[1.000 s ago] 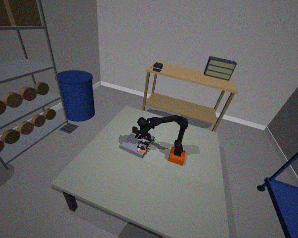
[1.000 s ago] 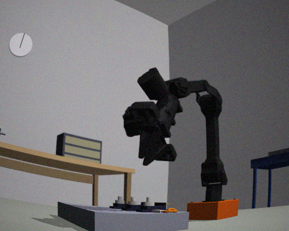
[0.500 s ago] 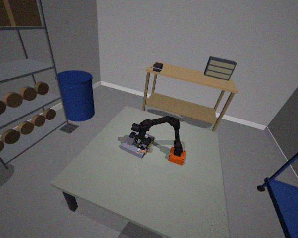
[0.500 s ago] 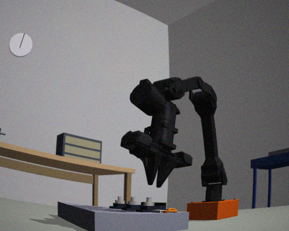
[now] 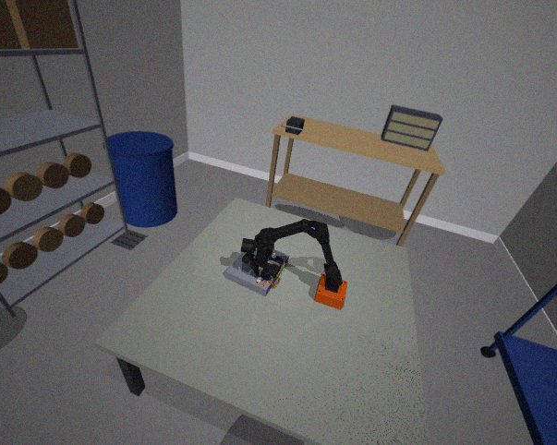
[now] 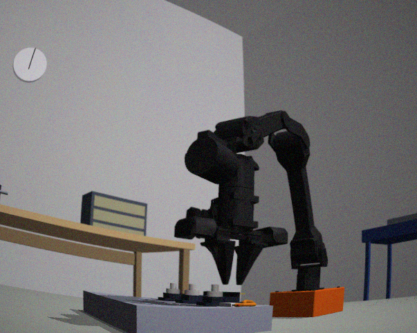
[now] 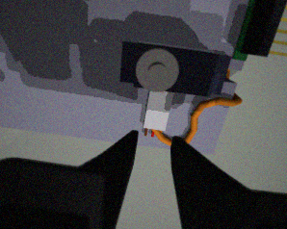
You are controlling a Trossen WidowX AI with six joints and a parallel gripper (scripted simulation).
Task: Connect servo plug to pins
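Observation:
The plug is a small pale block on the holder, beside a dark servo motor with a round grey top. Brown and red wire stubs show at the plug's end, and the orange wire loops to the right. My gripper points down above the holder, partly open and empty, its fingertips just off the plug's wire end in the wrist view. Yellow pins stick out from a black strip at upper right. The coloured band and dot cannot be made out.
Two more servos with grey tops stand on the holder. The arm's orange base stands on the table, to the right of the holder. A green board edge borders the black strip.

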